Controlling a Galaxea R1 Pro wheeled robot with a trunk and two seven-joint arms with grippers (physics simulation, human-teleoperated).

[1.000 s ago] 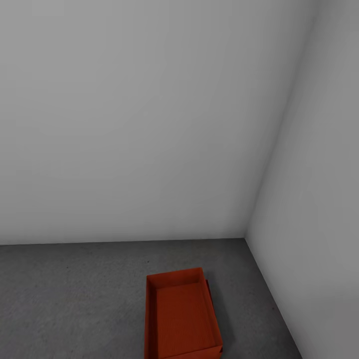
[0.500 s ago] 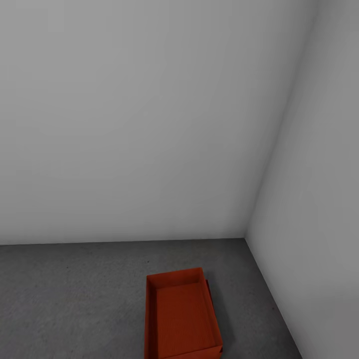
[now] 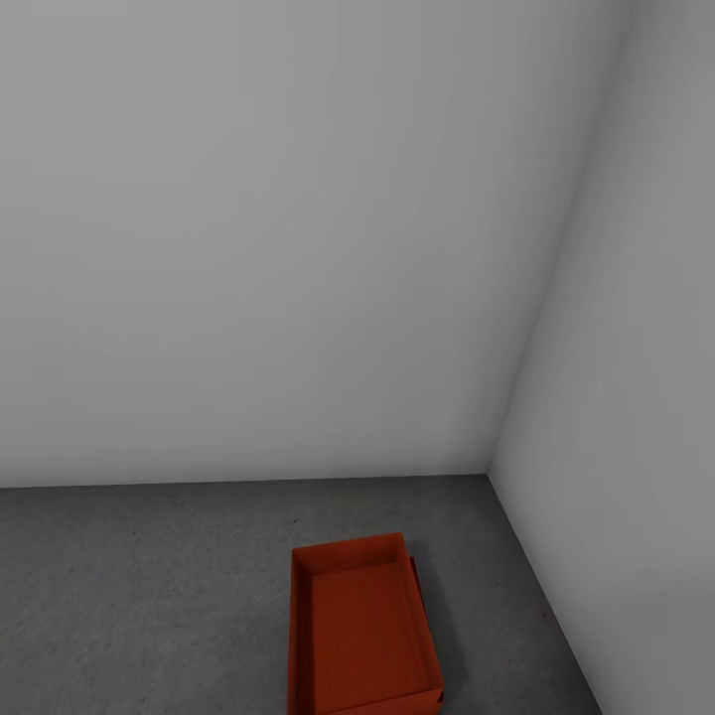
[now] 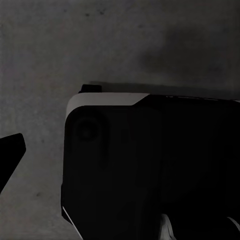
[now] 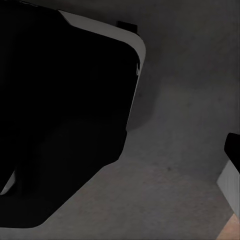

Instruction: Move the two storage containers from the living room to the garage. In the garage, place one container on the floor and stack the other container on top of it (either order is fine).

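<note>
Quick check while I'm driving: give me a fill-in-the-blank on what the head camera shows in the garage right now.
1. The orange bin sits on the grey ____ floor.
2. The bin's top is ____, with nothing inside it.
3. The bin lies near the room's ____, where two pale walls meet.

Missing words: concrete; open; corner

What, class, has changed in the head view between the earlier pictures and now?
Nothing visibly changed. The orange-red storage container sits in the same spot on the dark grey concrete floor near the corner of the pale walls, and the view itself has not shifted.
</note>
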